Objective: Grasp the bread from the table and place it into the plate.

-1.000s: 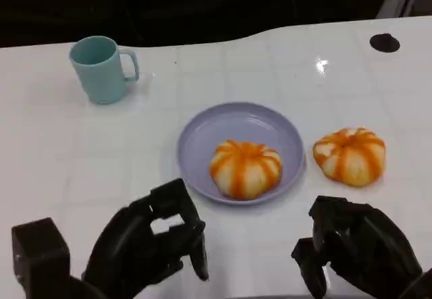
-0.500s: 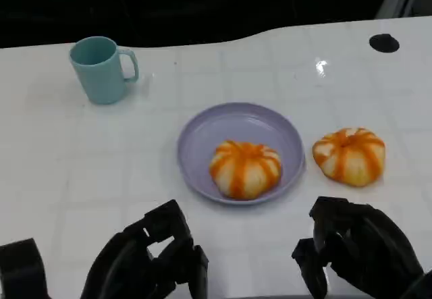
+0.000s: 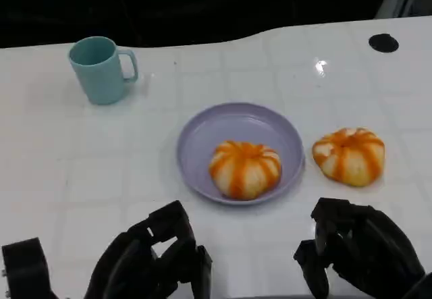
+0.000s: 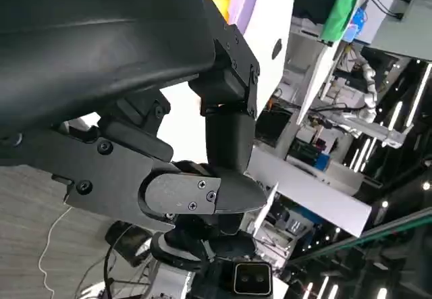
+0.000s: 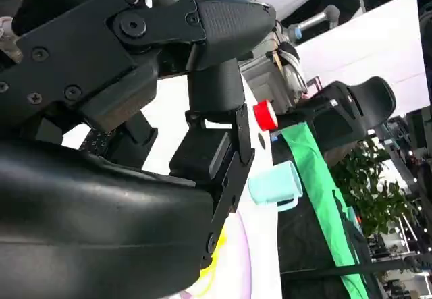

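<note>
I am looking down at the white table (image 3: 81, 177), where the purple plate (image 3: 202, 133) is already holding one bun (image 3: 244, 169). The second bread (image 3: 349, 154) is lying just right of the plate. My right hand (image 3: 361, 252) is hovering near it, fingers curled, holding nothing; reaching carelessly, I risk knocking it away. My left hand (image 3: 152, 258) is likewise curled and holding nothing.

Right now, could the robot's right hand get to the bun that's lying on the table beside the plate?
Probably yes. The right hand sits just below the bun in the head view, bare table between them, and holds nothing.
</note>
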Robot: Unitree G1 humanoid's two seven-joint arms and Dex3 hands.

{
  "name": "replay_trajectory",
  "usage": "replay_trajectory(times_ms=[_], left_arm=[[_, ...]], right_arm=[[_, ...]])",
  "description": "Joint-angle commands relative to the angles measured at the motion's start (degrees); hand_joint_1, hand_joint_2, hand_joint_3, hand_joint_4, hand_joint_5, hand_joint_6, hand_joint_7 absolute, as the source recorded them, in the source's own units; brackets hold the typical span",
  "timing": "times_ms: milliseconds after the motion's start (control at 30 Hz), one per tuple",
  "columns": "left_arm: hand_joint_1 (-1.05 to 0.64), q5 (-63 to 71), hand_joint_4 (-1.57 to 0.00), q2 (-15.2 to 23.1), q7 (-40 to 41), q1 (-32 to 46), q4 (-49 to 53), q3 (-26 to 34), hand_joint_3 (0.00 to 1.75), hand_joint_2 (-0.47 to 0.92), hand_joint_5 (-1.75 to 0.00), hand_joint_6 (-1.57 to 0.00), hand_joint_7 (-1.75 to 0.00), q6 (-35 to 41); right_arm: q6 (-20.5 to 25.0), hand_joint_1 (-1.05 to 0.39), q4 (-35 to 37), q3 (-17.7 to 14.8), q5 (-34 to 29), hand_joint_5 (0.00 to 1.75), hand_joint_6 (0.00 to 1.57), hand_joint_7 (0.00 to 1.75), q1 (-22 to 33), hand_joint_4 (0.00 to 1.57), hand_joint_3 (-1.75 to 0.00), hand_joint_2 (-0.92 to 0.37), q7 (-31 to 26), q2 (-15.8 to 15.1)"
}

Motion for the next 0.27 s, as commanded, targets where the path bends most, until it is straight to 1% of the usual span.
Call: replay_trajectory(times_ms=[33,267], left_arm=[[-0.66,0.54,-0.92,0.51,-0.68,-0.24,0.78,0.9,0.35,0.92,-1.75,-0.69,-1.75,-0.63],[-0.66,-0.08,-0.92,0.65,-1.54,-0.56,1.29,1.27,0.35,0.92,-1.75,-0.68,-1.75,-0.19]], right_arm=[[-0.85,-0.95,0.74,-0.46,0.14,1.55,1.07,1.41,-0.36,1.23,-0.47,-0.69,0.48,-0.53],[-0.46,-0.95,0.76,-0.49,0.41,1.54,1.06,1.4,-0.47,1.22,-0.44,-0.69,0.29,-0.36]])
